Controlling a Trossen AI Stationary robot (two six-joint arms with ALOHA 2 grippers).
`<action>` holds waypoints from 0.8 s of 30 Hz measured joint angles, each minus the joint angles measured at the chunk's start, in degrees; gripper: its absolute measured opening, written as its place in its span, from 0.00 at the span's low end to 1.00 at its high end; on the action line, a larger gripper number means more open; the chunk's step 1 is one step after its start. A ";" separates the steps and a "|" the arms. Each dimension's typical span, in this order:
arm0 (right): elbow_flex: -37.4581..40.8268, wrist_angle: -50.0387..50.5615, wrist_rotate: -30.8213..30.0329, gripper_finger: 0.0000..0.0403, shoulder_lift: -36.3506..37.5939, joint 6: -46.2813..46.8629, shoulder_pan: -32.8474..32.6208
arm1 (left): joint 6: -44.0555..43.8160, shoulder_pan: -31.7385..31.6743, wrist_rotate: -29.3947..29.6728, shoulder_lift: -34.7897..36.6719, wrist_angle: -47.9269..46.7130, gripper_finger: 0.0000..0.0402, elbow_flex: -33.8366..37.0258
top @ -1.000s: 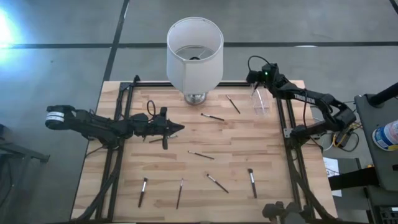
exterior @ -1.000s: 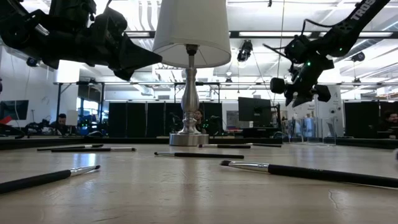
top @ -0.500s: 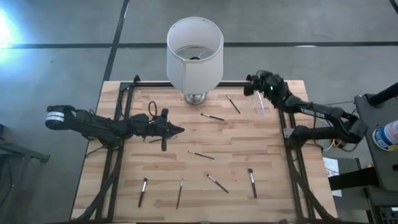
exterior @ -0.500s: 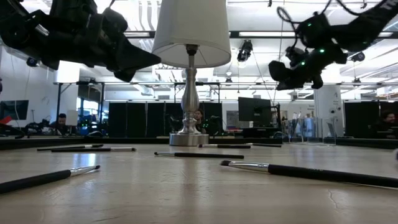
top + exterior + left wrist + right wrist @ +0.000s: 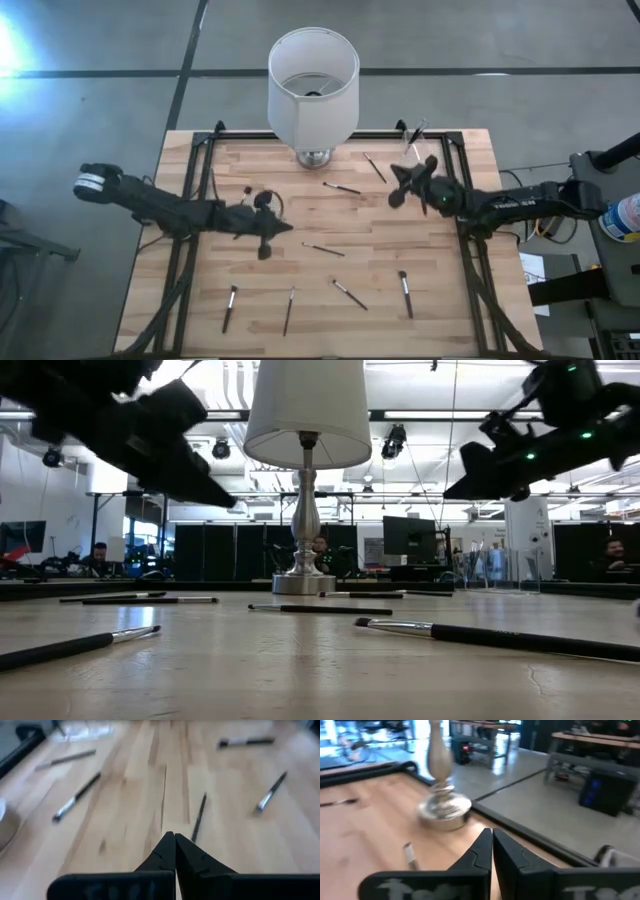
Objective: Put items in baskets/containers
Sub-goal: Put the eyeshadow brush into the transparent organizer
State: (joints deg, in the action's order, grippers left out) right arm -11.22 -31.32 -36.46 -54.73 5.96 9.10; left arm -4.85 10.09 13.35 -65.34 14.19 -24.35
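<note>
Several thin dark-handled brushes lie flat on the wooden table, among them brush (image 5: 342,187), brush (image 5: 322,249) and brush (image 5: 405,293). The clear cup (image 5: 425,153) stands near the far right corner, partly behind my right arm, and one brush (image 5: 414,131) sticks up out of it, leaning on its rim. My right gripper (image 5: 394,198) is shut and empty, hovering just near-left of the cup. My left gripper (image 5: 290,227) is shut and empty above the table's left middle, its tip (image 5: 174,840) pointing toward a loose brush (image 5: 199,817).
A big white lampshade (image 5: 313,85) on a metal base (image 5: 444,812) stands at the far middle edge. Black frame rails (image 5: 195,190) run along the table's left and right sides. Bare wood lies in the table's middle and near part, between scattered brushes.
My right gripper has shut. It has swung from above the cup at the far right toward the near edge and the table's middle, turning as it went. My left gripper has tipped its fingers downward and shifted slightly toward the near edge, staying shut.
</note>
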 joint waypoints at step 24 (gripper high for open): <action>-2.36 -0.67 -13.23 0.02 -9.67 1.29 -22.12 | -54.78 22.42 11.75 -30.09 -33.18 0.28 -30.22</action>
State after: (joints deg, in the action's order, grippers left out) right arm -13.58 -31.99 -49.69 -64.40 7.25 -13.02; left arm -59.63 32.50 25.10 -95.43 -18.99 -54.57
